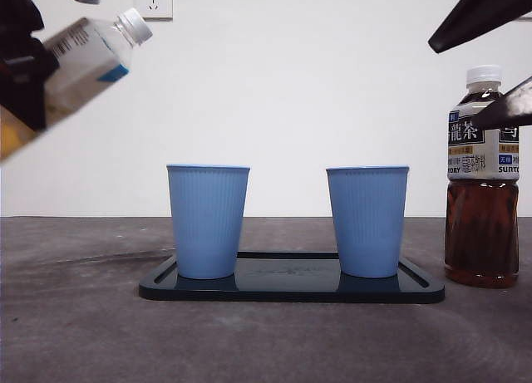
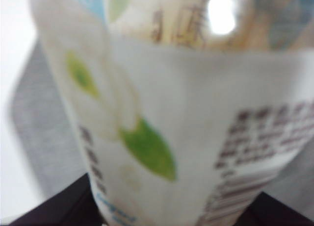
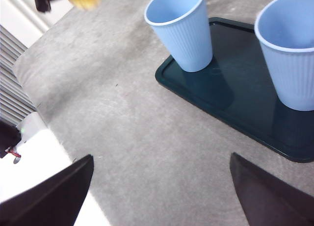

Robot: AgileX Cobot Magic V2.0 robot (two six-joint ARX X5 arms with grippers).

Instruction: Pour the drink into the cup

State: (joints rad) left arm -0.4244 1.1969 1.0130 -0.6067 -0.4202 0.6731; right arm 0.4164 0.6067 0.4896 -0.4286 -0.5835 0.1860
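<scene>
The grey tabletop [image 1: 75, 316] is lying well below the left hand [image 1: 21, 76], and on it the flat black rectangular tray [image 1: 291, 287] is carrying two ribbed light-blue plastic cups, the nearer cup [image 1: 208, 221] below and ahead of that hand, the farther cup [image 1: 367, 221] beyond it. The left hand is gripping the clear plastic bottle with the white paper label and white screw cap [image 1: 83, 59] around its lower body, jaws clamped on the label, and holding it in the air well apart from the cups. The bottle is leaning steeply, its long axis running from the hand up towards the cap [image 1: 134, 26], which is pointing towards the tray side but is not yet over the nearer cup's mouth. The cap is looking as if it is still on.

I am guessing the bottle is light and thin-walled, so a hard squeeze could dent it, and the glossy label may be slippery; the mid-body grip seems sensible.

The right hand [image 3: 162, 191] is hanging jaws apart, holding nothing, beside the upright brown tea bottle with the white cap [image 1: 482, 184], which is standing just off the tray.
</scene>
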